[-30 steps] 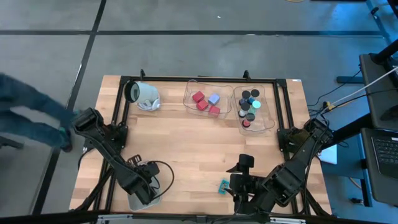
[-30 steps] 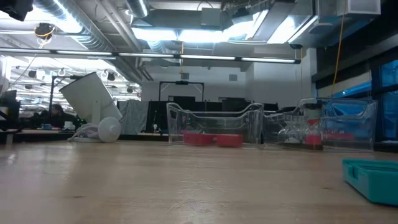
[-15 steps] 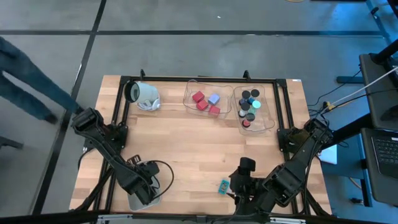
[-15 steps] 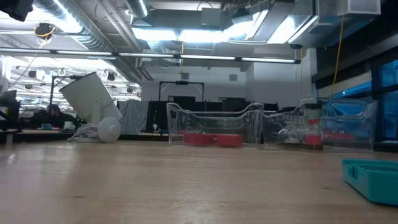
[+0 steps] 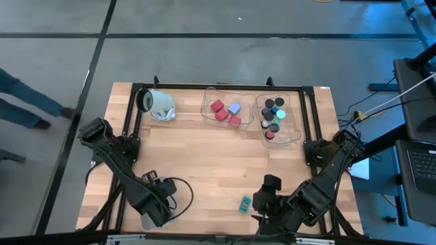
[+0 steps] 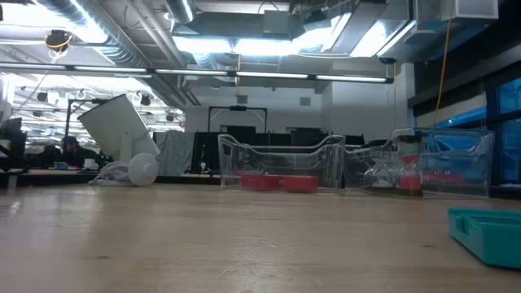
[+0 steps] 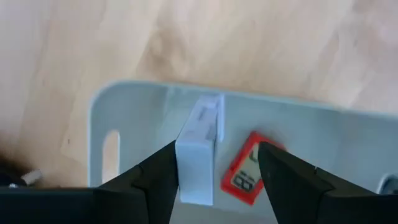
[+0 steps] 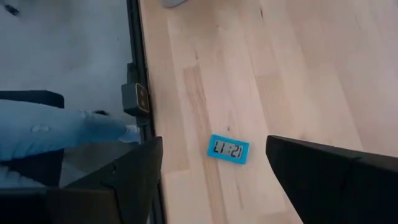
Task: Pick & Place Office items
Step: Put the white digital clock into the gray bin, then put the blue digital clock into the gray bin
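Note:
My left gripper (image 7: 214,177) hangs open, pointing down into the grey-white bin (image 7: 124,112) at the table's near left (image 5: 151,219). A white card (image 7: 198,149) stands on edge in the bin between the fingers, close against one of them. Beside it a red digital clock lies flat on the bin's floor. My right gripper (image 8: 214,180) is open, slanting down above a teal digital clock that lies flat on the table near the front edge (image 5: 244,203). The low view shows this clock at its right edge (image 6: 488,232). My left gripper is open around the white card. The card's side (image 7: 186,155) lies right beside one finger (image 7: 163,177), and I cannot tell whether they touch. The card's lower edge is on the bin's floor.
Two clear bins stand at the far edge. One (image 5: 227,109) holds red and pale blue blocks, the other (image 5: 276,119) stubby cylinders. A large white cylinder (image 5: 157,103) lies at the far left. The middle of the table is bare wood (image 5: 218,156). A person's legs (image 8: 56,134) show beside the table.
My right gripper has turned about its wrist above the teal clock and shifted a little. A person has walked past the table's left side.

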You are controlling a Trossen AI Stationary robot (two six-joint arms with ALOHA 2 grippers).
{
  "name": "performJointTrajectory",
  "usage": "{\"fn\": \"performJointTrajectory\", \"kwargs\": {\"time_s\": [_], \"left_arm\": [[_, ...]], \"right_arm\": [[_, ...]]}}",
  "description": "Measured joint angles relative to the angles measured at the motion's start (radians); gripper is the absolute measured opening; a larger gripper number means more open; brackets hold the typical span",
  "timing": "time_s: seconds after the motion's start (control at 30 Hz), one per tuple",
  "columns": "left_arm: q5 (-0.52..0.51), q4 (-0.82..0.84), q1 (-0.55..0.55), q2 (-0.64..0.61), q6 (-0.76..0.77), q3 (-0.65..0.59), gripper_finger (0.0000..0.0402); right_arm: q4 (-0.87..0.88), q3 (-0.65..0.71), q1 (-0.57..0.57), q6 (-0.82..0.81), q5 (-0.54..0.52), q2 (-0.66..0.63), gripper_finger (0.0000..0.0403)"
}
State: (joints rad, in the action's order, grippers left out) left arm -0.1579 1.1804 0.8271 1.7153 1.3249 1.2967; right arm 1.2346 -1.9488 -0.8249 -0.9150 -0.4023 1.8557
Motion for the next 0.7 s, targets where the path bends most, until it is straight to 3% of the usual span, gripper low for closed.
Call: {"fn": "performJointTrajectory", "kwargs": {"time_s": [0.17,0.53,0.7], "left_arm": [[0.055,0.059,-0.007,0.004,0.087,0.001,0.0203],[0.068,0.045,-0.004,0.006,0.093,0.000,0.0198],[0.021,0.042,-0.003,0.000,0.082,0.029,0.0198]], "right_arm": [[0.000,0.000,-0.001,-0.023,0.000,0.000,0.0288],[0.002,0.000,-0.002,-0.016,0.002,0.000,0.0288],[-0.008,0.048,-0.009,0.071,0.016,0.002,0.0288]]}}
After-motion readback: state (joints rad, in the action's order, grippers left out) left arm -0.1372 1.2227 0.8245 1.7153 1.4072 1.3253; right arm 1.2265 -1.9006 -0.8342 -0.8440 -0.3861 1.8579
